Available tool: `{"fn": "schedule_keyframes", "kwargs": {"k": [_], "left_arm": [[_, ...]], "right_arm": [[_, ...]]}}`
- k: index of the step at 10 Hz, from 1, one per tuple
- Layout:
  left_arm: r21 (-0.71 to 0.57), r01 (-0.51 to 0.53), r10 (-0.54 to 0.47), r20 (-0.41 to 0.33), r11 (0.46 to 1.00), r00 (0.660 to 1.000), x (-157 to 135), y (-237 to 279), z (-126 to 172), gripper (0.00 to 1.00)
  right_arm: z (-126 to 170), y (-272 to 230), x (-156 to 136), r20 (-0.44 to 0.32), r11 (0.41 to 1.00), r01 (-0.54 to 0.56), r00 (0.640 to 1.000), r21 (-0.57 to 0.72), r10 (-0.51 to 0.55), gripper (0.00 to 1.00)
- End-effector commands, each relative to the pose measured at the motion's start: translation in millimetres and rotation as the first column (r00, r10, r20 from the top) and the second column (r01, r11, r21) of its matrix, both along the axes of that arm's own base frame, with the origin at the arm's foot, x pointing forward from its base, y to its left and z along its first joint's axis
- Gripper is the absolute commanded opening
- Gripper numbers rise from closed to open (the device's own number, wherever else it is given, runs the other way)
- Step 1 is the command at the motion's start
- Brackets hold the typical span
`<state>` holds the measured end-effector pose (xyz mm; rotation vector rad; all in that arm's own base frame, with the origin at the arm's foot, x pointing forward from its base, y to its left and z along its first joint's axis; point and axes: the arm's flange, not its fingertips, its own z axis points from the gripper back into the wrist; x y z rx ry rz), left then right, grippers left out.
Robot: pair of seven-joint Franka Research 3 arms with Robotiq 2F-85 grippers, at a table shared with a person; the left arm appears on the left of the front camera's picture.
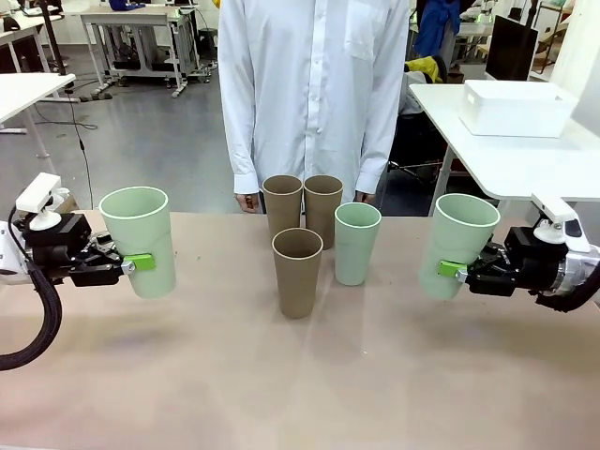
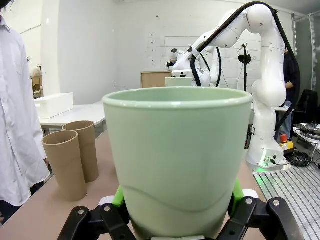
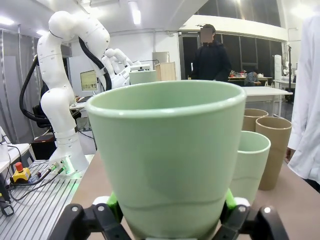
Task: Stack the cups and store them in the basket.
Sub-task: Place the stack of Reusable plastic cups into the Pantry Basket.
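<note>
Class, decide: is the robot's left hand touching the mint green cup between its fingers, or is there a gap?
Touching. The left wrist view shows the left hand with its green pads pressed against both sides of the mint green cup.

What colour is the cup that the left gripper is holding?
The cup in the left gripper is pale mint green; the left wrist view shows it best.

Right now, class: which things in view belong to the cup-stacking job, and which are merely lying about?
Job: left mint cup, in left gripper; right mint cup, in right gripper; middle mint cup; three tan cups; white basket.
Lying about: black monitor; stop button.
</note>
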<state>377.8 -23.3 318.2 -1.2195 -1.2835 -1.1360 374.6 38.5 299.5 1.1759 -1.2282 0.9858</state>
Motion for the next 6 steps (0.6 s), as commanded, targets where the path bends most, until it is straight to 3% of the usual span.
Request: {"fn": "schedule_keyframes", "kwargs": {"k": [1, 6], "left_arm": [[-0.001, 0.001, -0.001, 0.001, 1.000, 1.000, 0.2, -0.2, 3.6, 0.85], [-0.001, 0.001, -0.001, 0.001, 1.000, 1.000, 0.2, -0.2, 3.6, 0.85]], "right_arm": [[1.4, 0.0, 0.7, 0.004, 1.000, 0.006, 1.000, 0.003, -0.006, 0.85], [1.4, 0.0, 0.7, 0.004, 1.000, 0.006, 1.000, 0.003, -0.006, 0.85]]}}
